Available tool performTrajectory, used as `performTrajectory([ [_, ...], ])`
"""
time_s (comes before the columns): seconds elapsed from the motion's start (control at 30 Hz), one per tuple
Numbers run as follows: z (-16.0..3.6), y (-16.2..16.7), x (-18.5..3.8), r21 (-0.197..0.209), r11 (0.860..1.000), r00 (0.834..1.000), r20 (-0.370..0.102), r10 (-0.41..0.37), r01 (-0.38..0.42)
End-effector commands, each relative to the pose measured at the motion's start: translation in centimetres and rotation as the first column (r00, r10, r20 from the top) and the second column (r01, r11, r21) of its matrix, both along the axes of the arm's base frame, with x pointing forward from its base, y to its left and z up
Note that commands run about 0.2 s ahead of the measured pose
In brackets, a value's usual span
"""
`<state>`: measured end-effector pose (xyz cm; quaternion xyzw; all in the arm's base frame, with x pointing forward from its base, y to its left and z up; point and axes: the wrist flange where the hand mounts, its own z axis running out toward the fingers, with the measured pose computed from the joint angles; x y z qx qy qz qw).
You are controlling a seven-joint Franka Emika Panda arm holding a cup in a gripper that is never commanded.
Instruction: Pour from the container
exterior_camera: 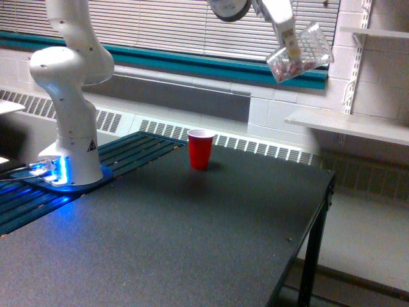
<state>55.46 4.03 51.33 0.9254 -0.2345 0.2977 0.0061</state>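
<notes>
Container [300, 52], a clear plastic cup, is held high at the exterior view's upper right, tilted, with pinkish-red bits collected at its lower end. Pincer [291, 46] is clamped on it. Red cup [200, 149] stands upright on the dark bench [192, 243], well apart below.

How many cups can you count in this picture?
2: a red cup standing on the table, and a clear cup held tilted in the gripper, high toward the exterior view's right.
</notes>
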Motion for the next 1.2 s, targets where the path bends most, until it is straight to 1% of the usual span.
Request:
performTrajectory([
  [0.03, -1.4, 4.3, -1.1, -0.012, 0.998, 0.998, -0.006, 0.062, -0.063],
  [0.23, -3.2, 7.5, -2.7, -0.034, 0.990, 0.991, -0.029, 0.133, -0.134],
  [0.43, -4.8, 10.5, -4.6, -0.057, 0.977, 0.978, -0.048, 0.205, -0.208],
  [0.5, -5.3, 11.5, -5.4, -0.059, 0.971, 0.972, -0.053, 0.228, -0.231],
  [0.8, -6.6, 14.7, -8.9, -0.085, 0.945, 0.948, -0.071, 0.311, -0.316],
  [0.87, -6.8, 15.4, -9.8, -0.094, 0.937, 0.941, -0.075, 0.330, -0.336],
  [1.07, -7.6, 17.0, -12.5, -0.101, 0.920, 0.924, -0.086, 0.372, -0.380],
  [1.13, -8.0, 17.7, -13.6, -0.106, 0.910, 0.915, -0.092, 0.392, -0.401],
  [1.2, -8.3, 18.3, -14.5, -0.104, 0.904, 0.908, -0.098, 0.407, -0.416],
])
